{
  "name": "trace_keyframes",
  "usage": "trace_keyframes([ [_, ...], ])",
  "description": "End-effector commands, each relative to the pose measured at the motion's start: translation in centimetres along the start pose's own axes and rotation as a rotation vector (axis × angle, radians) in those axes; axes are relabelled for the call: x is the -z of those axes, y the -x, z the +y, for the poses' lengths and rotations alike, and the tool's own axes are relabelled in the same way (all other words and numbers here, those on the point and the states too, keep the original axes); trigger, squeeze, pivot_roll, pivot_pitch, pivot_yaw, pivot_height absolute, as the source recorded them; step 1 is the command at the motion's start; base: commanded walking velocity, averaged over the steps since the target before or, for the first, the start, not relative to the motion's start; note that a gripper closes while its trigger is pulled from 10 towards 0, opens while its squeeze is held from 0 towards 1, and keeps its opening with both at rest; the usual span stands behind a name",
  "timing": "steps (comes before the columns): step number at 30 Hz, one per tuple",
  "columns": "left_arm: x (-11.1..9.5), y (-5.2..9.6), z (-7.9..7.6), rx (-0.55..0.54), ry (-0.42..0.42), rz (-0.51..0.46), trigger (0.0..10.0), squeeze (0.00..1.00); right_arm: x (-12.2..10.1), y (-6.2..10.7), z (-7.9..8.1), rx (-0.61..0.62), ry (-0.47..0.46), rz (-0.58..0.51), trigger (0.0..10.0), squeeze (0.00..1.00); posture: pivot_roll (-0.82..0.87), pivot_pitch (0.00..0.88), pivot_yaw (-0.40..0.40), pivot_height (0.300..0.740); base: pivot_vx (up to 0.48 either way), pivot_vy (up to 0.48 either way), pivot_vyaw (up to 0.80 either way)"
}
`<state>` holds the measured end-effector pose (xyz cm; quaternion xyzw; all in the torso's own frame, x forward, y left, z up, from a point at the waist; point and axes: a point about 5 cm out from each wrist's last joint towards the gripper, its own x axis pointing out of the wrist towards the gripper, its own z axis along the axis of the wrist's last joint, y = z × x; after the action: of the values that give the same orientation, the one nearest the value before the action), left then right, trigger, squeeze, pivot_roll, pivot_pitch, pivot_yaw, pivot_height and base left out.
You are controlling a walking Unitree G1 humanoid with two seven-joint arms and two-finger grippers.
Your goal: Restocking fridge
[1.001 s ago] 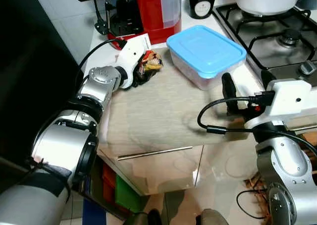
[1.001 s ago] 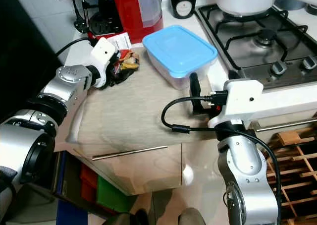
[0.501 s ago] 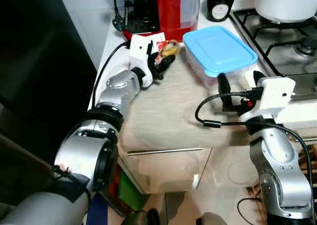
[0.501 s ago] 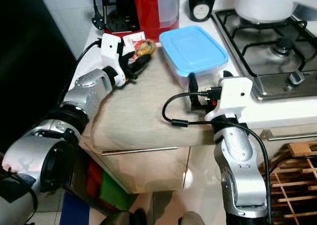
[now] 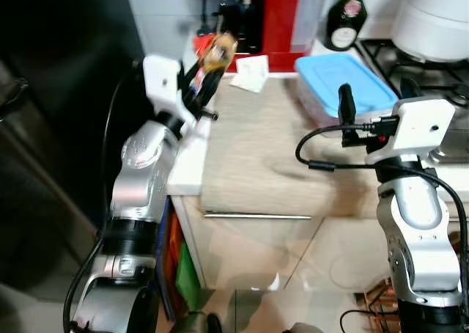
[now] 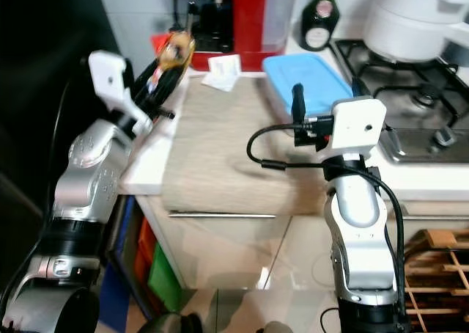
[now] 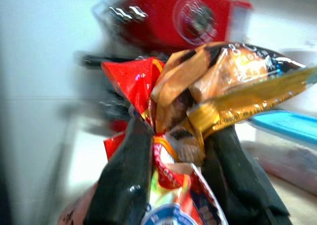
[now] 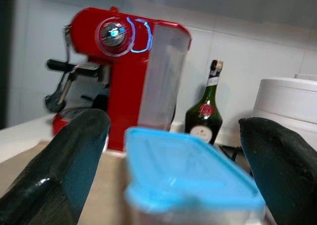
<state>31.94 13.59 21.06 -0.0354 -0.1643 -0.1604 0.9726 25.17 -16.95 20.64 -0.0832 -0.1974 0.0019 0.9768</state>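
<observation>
The left gripper (image 5: 207,70) has come up off the worktop and now sits in the upper left of the frame, its two black fingers (image 7: 124,170) pinched on a bundle of snack packets (image 5: 213,50), red and gold wrappers bunched together and sticking out above the fingertips. A second ago that bundle was down on the beige counter (image 5: 256,157) beside the blue-lidded container (image 5: 344,83); now it is held in the air in front of the red coffee machine (image 5: 267,14), with a small white paper (image 5: 251,74) left lying on the counter below. The whole scene has also slid across the frame, so the robot itself seems to be turning towards the dark area at the left. I take that to mean the pick is done and the carry towards the fridge is starting. The right gripper (image 8: 168,160) hangs at centre right, fingers spread wide and empty, either side of the container's near end without touching it. A green bottle (image 5: 344,21) stands behind.
</observation>
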Motion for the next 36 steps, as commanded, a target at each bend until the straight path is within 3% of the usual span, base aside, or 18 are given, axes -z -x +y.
trace_keyframes([
  [1, -2.4, 0.1, -0.4, -0.019, -0.062, -0.085, 10.0, 0.0, -1.2, 0.1, 0.0, 0.011, 0.021, -0.06, 10.0, 0.0, -0.12, 0.0, 0.026, 0.74, 0.0, 0.0, 0.0],
  [4, -2.2, 0.8, -0.1, -0.071, -0.068, -0.085, 10.0, 0.0, -0.8, -0.3, -0.5, 0.062, 0.028, -0.067, 10.0, 0.0, -0.1, 0.0, 0.022, 0.74, 0.0, 0.0, 0.0],
  [6, -1.3, 0.8, -0.2, -0.088, -0.077, -0.039, 10.0, 0.0, 0.6, -0.8, -0.8, 0.108, 0.036, -0.047, 10.0, 0.0, -0.1, 0.0, 0.022, 0.74, 0.0, 0.0, 0.0],
  [12, -0.5, 0.6, -0.1, -0.083, -0.081, 0.025, 10.0, 0.0, 2.3, -1.5, -1.0, 0.176, -0.054, 0.02, 10.0, 0.0, -0.09, 0.0, 0.03, 0.74, 0.0, 0.0, 0.0],
  [26, 0.5, 0.3, -0.3, -0.138, -0.09, 0.069, 10.0, 0.0, 2.9, -2.9, 1.0, 0.017, -0.082, 0.017, 10.0, 0.0, -0.1, 0.0, 0.024, 0.74, -0.153, 0.0, 0.0],
  [36, 1.0, 0.4, -0.5, -0.14, -0.083, 0.092, 10.0, 0.0, 3.7, -3.0, 1.2, -0.002, -0.097, 0.049, 10.0, 0.0, -0.11, 0.0, 0.025, 0.74, -0.269, 0.0, 0.0],
])
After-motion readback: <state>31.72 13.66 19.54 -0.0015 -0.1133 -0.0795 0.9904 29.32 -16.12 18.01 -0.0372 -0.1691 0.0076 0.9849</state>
